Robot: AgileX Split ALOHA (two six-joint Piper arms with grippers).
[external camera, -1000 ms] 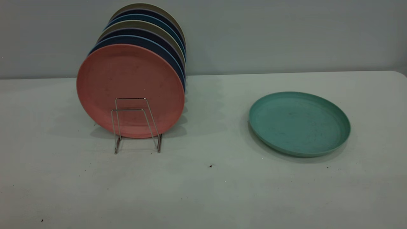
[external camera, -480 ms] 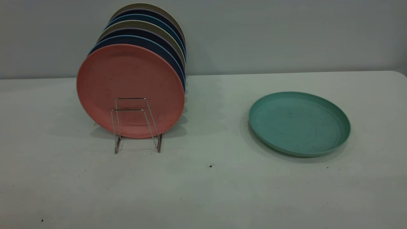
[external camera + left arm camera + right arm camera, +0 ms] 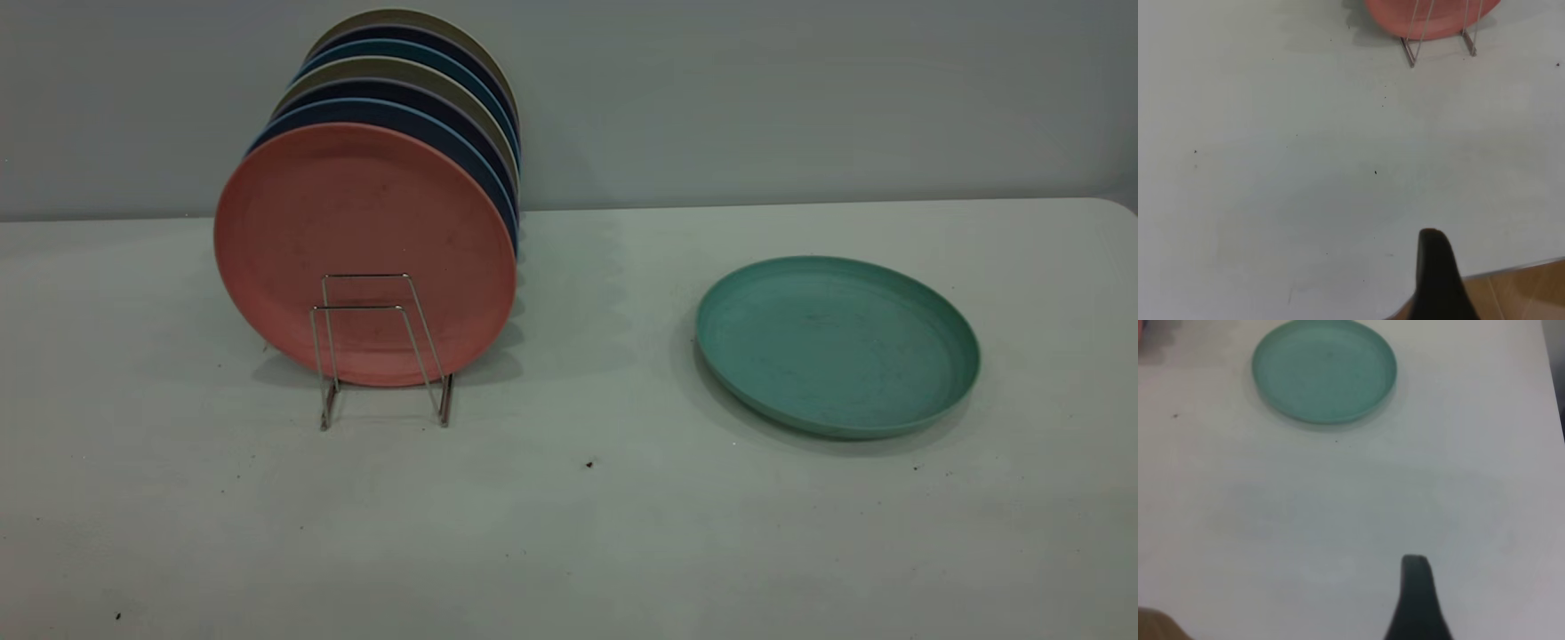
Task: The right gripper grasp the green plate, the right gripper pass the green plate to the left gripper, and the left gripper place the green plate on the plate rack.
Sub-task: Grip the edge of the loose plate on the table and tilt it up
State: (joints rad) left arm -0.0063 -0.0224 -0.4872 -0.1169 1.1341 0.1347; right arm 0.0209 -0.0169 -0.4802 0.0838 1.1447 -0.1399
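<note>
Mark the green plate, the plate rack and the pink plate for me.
green plate (image 3: pixel 836 342): exterior view, centre of its flat inside.
plate rack (image 3: pixel 357 308): exterior view, top bar of the front wire loop.
pink plate (image 3: pixel 356 204): exterior view, upper face.

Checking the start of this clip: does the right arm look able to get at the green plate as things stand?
Probably yes. The green plate lies flat on the table, apart from the plate rack, and the right wrist view shows only bare table between the right gripper and it.

green plate (image 3: pixel 837 345): teal, dark scuffs | front racked plate (image 3: pixel 364 253): salmon-pink | plate rack (image 3: pixel 382 348): silver wire | table (image 3: pixel 569 533): pale grey
</note>
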